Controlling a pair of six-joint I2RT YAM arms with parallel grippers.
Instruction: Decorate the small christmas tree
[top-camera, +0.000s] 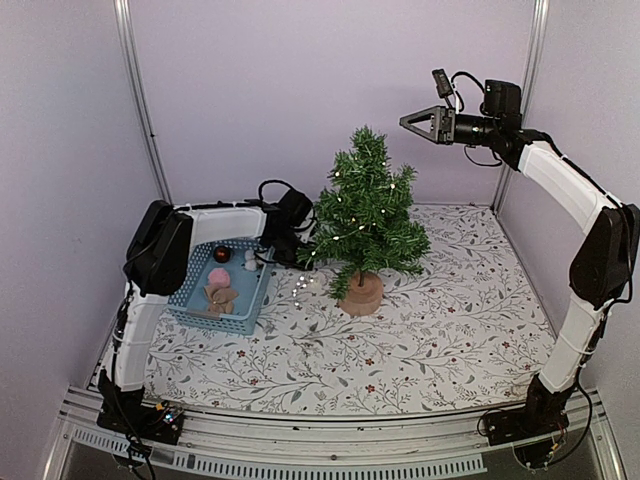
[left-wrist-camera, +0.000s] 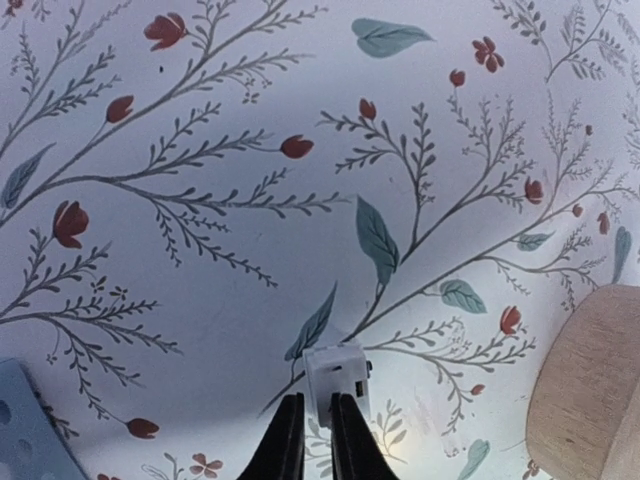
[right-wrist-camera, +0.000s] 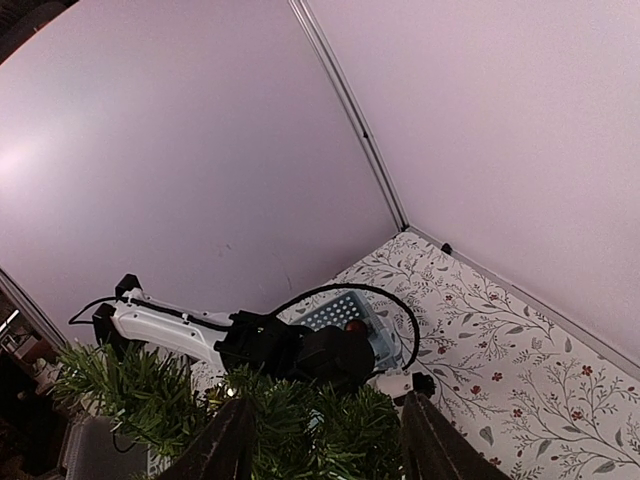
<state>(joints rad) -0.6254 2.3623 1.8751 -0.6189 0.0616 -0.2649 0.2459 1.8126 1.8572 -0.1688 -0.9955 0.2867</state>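
The small christmas tree (top-camera: 365, 205) stands mid-table on its round wooden base (top-camera: 362, 293), with a string of tiny lights over its branches. My left gripper (left-wrist-camera: 317, 400) is low beside the tree's left lower branches (top-camera: 298, 255). Its jaws are slightly open at a small white plastic box (left-wrist-camera: 337, 372) just above the floral cloth. The tree base also shows at the right of the left wrist view (left-wrist-camera: 590, 390). My right gripper (top-camera: 405, 122) hangs high, above and right of the treetop. It is partly open and empty, with the treetop (right-wrist-camera: 320, 430) showing between its fingers.
A blue basket (top-camera: 250, 300) with a red ball, a pink item and tan ornaments sits left of the tree, under my left arm. Its corner shows in the left wrist view (left-wrist-camera: 20, 420). Loose light wire (top-camera: 305, 285) lies on the cloth by the base. Walls enclose the back and sides.
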